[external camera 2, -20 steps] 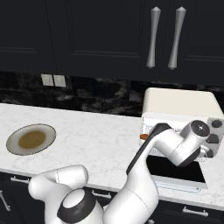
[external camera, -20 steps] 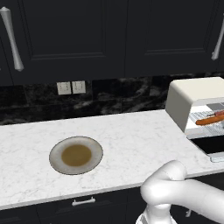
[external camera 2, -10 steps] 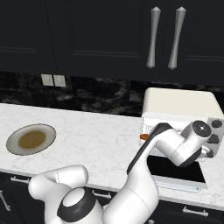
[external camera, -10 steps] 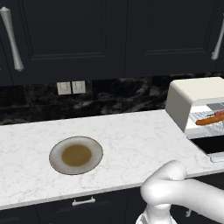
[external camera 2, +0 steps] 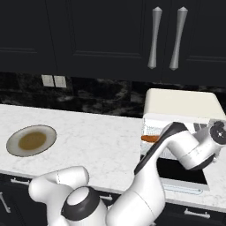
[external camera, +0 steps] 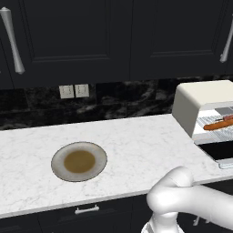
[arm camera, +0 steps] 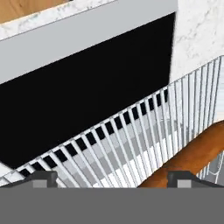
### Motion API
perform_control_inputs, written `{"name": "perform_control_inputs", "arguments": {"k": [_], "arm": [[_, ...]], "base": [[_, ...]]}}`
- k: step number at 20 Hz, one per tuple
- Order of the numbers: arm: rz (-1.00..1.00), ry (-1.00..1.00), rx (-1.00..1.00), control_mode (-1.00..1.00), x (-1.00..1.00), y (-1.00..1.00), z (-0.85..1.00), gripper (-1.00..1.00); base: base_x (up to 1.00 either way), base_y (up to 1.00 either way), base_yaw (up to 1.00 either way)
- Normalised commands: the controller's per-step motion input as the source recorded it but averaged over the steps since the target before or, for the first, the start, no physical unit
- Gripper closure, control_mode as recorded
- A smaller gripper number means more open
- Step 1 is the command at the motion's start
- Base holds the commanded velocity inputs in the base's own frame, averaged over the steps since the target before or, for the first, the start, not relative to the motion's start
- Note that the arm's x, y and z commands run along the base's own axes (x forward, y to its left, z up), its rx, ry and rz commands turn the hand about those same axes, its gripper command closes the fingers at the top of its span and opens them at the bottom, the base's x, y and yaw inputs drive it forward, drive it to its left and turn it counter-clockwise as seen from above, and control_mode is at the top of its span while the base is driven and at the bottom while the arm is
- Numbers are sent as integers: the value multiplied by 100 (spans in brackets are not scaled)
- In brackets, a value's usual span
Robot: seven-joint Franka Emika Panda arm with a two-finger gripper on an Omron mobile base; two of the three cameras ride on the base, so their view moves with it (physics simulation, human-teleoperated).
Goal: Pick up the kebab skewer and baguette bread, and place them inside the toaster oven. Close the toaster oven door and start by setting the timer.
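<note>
Now the baguette [external camera: 217, 124] lay on the rack [arm camera: 131, 140] inside the oven [external camera: 198, 102], and just behind it I could make out a thin darker stick that I took for the skewer [external camera: 223, 118], though it was too small to be sure. From the hand view, the loaf ran across the lower right corner of the rack, close by the right finger. The fingers [arm camera: 113, 179] stood apart, with nothing between them; only their dark tips showed at the bottom edge, so I judged them free of the bread rather than clamped on it. The door [external camera 2: 181, 173] hung open, folded down flat in front of the oven, its black glass lying beyond the rack's front edge in the hand view. The plate [external camera: 79, 160] sat bare on the worktop [external camera: 136, 141], well to the left of the oven.

I judged the loading step to be done, or all but done, with the arm's wrist hanging in the oven's mouth in the right base view. The next move, as I read it, called for backing the hand clear of the rack without dragging the loaf, then getting under the door's far edge and swinging it up until it shut. After that the timer knob on the oven's right side would need a turn; I could not see that knob clearly from any view.
</note>
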Motion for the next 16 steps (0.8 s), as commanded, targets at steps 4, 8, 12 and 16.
{"name": "perform_control_inputs", "arguments": {"k": [4,8,12,16], "arm": [[-47,2,42,-100,0,-29,3,-100],[-52,6,44,-100,-9,-21,0,-100],[-53,9,39,-100,0,-5,0,-100],[-49,15,38,-100,0,0,9,-100]], "base": [[0,0,0],[0,0,0],[0,0,0],[0,0,0]]}}
